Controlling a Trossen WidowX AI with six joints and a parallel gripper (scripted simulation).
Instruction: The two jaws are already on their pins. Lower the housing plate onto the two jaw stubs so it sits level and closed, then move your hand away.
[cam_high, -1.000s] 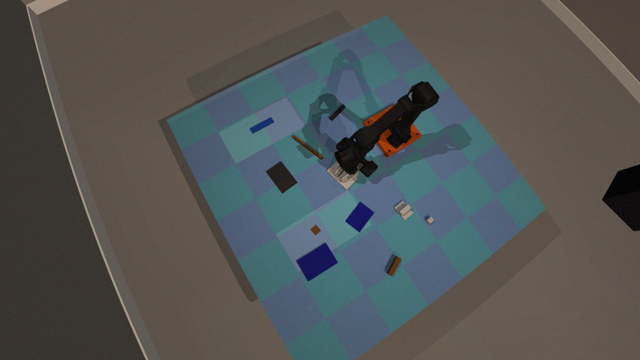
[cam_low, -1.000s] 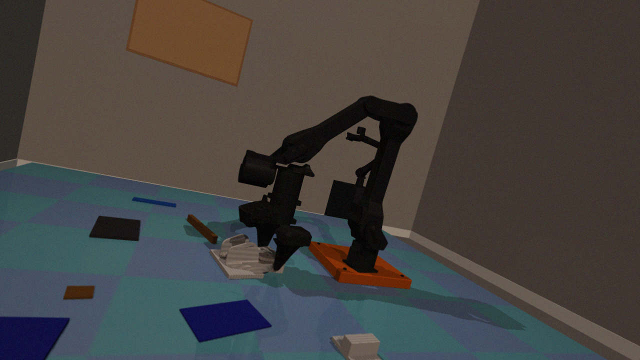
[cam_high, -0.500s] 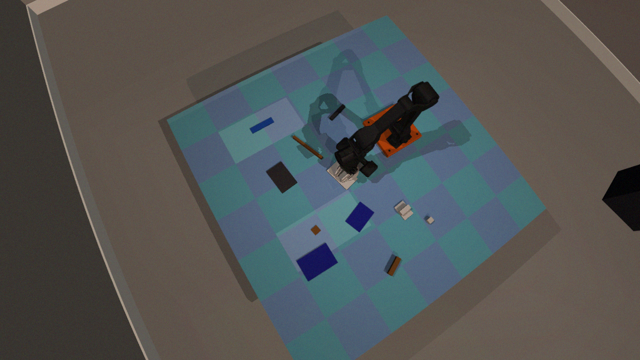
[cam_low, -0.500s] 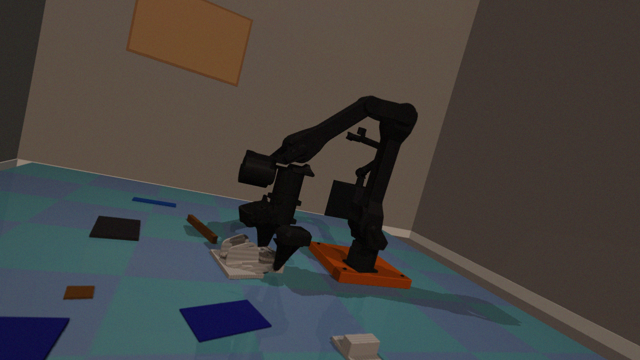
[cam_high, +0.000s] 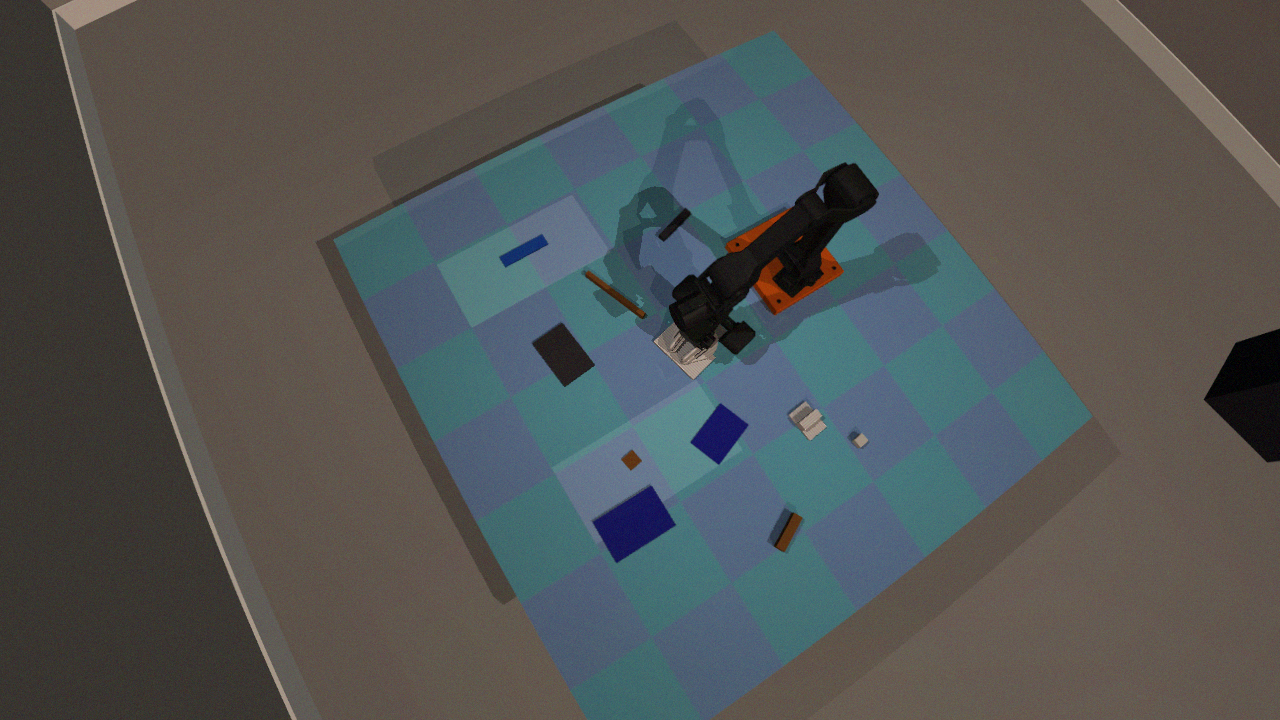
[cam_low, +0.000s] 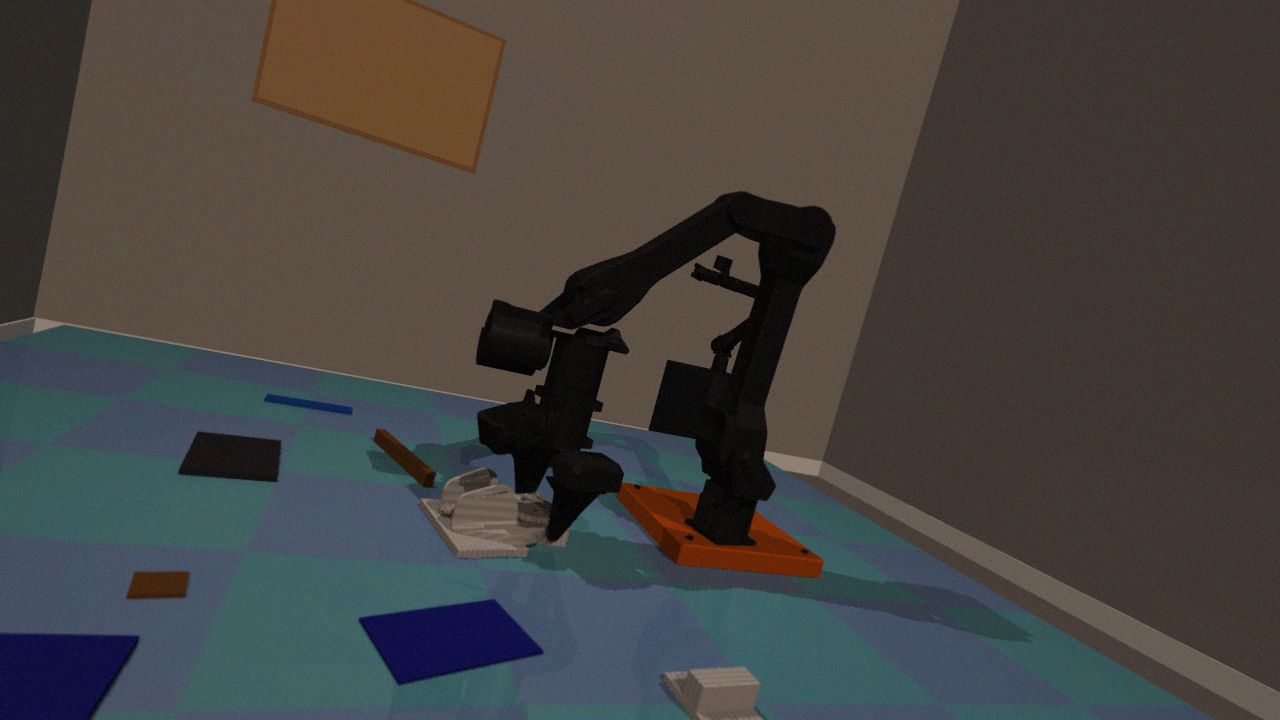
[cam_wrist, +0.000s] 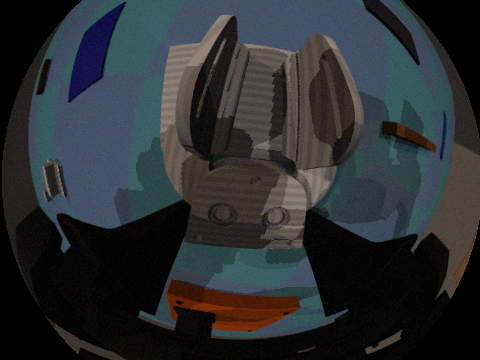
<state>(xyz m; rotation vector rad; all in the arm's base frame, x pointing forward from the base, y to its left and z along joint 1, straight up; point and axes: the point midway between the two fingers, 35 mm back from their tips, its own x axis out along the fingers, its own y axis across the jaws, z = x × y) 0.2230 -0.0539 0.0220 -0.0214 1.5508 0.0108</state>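
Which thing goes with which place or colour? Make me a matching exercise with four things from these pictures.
Things:
1. housing plate
2. base plate
3. long thin brown bar
4. arm

Places and colours:
A. orange
B. between the gripper's fingers
C. black
D. lying on the checkered surface

Right pairs: 1-B, 2-A, 3-D, 4-C

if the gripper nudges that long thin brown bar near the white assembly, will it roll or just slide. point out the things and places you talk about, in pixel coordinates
The brown bar (cam_high: 614, 294) (cam_low: 404, 457) (cam_wrist: 410, 135) would probably slide, since its faces look flat. Being long and narrow, it may well pivot if pushed near one end.
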